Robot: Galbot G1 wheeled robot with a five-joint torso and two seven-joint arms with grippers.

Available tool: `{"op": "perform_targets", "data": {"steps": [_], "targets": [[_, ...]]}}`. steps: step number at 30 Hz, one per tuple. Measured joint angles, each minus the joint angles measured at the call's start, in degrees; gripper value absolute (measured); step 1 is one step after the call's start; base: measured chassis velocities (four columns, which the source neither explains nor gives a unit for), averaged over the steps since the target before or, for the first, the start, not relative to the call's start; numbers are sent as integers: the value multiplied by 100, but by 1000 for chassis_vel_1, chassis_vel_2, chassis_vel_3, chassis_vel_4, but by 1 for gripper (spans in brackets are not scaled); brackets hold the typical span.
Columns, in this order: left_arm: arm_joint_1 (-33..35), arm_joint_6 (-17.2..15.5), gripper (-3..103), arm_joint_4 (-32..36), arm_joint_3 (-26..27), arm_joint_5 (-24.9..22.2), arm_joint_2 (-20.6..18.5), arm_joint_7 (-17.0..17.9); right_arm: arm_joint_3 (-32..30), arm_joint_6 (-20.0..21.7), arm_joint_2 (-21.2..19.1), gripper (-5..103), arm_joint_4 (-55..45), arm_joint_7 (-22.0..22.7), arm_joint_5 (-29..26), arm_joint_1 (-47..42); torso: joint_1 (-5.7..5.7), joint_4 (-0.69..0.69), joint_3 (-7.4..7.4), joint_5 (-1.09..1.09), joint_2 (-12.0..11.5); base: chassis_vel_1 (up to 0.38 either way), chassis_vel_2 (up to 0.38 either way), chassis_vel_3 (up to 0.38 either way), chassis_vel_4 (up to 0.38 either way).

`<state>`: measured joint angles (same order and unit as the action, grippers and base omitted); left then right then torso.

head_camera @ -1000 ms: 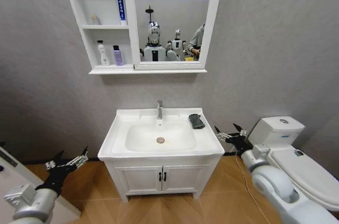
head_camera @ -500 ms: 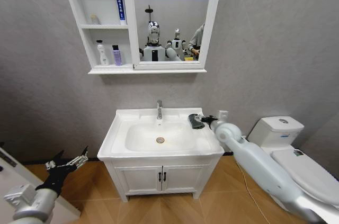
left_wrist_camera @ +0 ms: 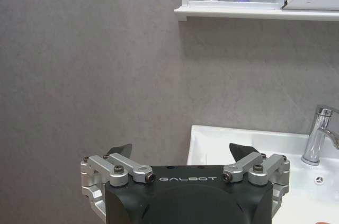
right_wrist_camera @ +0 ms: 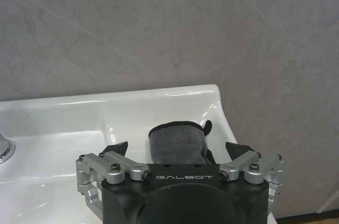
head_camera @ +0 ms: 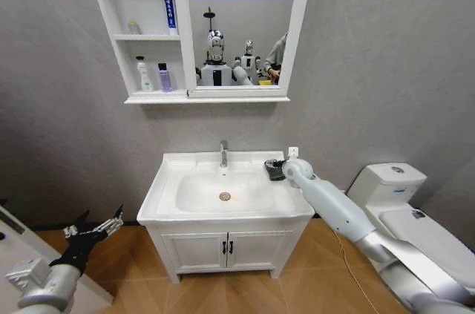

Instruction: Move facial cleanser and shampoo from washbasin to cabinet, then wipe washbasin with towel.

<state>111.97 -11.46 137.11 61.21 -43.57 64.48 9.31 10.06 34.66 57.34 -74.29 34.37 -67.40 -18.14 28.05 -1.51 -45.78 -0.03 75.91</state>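
Over towel (right_wrist_camera: 177,142) now, right gripper (right_wrist_camera: 177,152).

Grey mottled plaster-look wall (head_camera: 371,69) behind. Warm brown wood-plank floor (head_camera: 326,284) in herringbone-like pattern. White ceramic toilet (head_camera: 404,206) with closed lid at right. Low white two-door cupboard (head_camera: 226,249), black handles, at centre. Even, diffuse lighting.

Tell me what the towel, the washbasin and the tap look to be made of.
Towel: soft woven or terry cloth, matte dark grey, with a rolled fold and a fuzzy surface. Washbasin: most likely glazed ceramic, glossy white with bright reflections on its rim, though moulded resin would look alike. Tap: polished metal, probably chrome-plated, with mirror-like highlights. The right gripper, open, sits just before the towel.
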Motion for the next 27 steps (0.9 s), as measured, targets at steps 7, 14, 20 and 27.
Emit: {"op": "perform_targets", "data": {"steps": [7, 14, 20, 27], "targets": [[0, 1, 100, 0, 0, 0, 0, -2, 48, 30, 316, 100, 775, -179, 4, 282, 0, 0, 0, 0, 0, 0, 0, 0, 0], [0, 1, 100, 0, 0, 0, 0, -3, 166, 18, 567, 100, 1499, -371, 165, 471, 0, 0, 0, 0, 0, 0, 0, 0, 0], [0, 1, 100, -1, 0, 0, 0, -3, 329, 1, 611, 100, 1850, -590, 304, 627, 0, 0, 0, 0, 0, 0, 0, 0, 0], [0, 1, 100, -1, 0, 0, 0, -3, 370, -17, 801, 100, 2173, -694, 395, 659, 0, 2, 0, 0, 0, 0, 0, 0, 0]]}}
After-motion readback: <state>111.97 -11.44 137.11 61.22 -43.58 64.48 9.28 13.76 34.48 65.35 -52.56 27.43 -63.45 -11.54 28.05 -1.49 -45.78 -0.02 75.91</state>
